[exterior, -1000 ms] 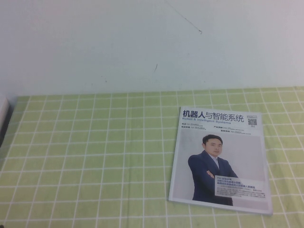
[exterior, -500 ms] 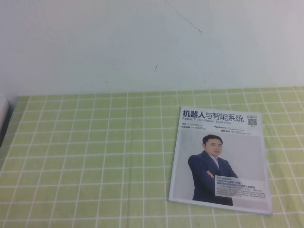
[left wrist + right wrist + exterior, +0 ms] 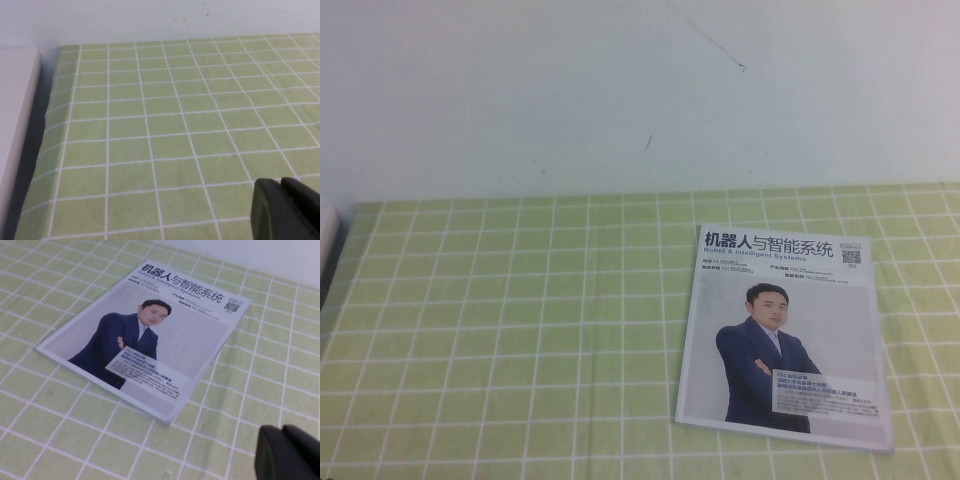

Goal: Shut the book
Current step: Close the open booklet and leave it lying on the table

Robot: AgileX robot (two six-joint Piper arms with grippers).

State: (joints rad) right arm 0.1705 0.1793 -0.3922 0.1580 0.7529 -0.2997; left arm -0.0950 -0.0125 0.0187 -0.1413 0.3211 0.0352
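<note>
Thin white-covered book [image 3: 782,335] with a dark-suited man's portrait, lying shut at 4 o'clock on the green checked desk [image 3: 520,330], long axis 12-to-6, nearer the right end effector [image 3: 290,452]; left end effector [image 3: 287,210] well apart toward 9 o'clock; the grip state of neither can be told.

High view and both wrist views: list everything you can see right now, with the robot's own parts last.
book: one, a magazine with a pale cover showing a man in a dark blue suit, lying closed and flat on the right part of the tablecloth.
tablecloth: one, light green with a white grid, covering the table.
wall: one, white, behind the table.
white slab: one, white, along the cloth's left edge.
left gripper: one, dark, over bare cloth on the left, seen only in its wrist view.
right gripper: one, dark, over cloth near the book, apart from it.
</note>
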